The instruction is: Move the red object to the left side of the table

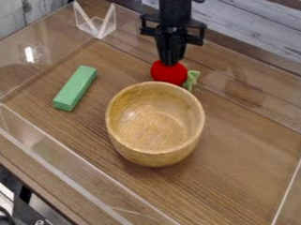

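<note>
The red object [169, 74], a small round red toy fruit with a light-green leafy bit on its right, rests on the table [239, 156] just behind the wooden bowl. My gripper [171, 61] hangs straight above it. Its black fingers are drawn close together into a narrow column, and their tips meet the top of the red object. The lowest part of the fingertips is hidden by the fruit.
A wooden bowl [156, 122] stands in the middle, directly in front of the red object. A flat green block [76, 88] lies on the left side. Low clear acrylic walls [94, 20] edge the tabletop, with a folded clear piece at the back left.
</note>
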Controlling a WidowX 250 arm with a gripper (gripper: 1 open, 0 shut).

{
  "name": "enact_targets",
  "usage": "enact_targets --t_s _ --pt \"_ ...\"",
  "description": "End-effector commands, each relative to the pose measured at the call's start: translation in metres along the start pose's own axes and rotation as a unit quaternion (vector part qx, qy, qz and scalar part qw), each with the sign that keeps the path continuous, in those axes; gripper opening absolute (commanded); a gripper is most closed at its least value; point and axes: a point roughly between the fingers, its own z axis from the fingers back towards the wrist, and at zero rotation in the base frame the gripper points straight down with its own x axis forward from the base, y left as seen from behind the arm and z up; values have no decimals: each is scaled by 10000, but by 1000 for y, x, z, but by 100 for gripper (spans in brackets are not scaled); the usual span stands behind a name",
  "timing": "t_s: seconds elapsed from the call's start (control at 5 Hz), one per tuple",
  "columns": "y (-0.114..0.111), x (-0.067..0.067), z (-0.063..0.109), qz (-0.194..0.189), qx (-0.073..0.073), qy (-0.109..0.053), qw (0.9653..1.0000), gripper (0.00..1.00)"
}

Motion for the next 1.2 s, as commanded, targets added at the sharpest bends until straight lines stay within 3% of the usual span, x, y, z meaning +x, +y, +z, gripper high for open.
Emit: enact_targets --t_s 0.0,0.2,0.4,0.6,1.0 --pt "6 12 27 160 -27 -396 9991 0" --pt "8 16 16 218 6 -335 9992 100" --pt "5 18 15 -8 50 -235 9997 0" --pt "2 20 21 -253 70 -189 9995 0" --pt "5 3 53 -724 -76 -357 9967 0"
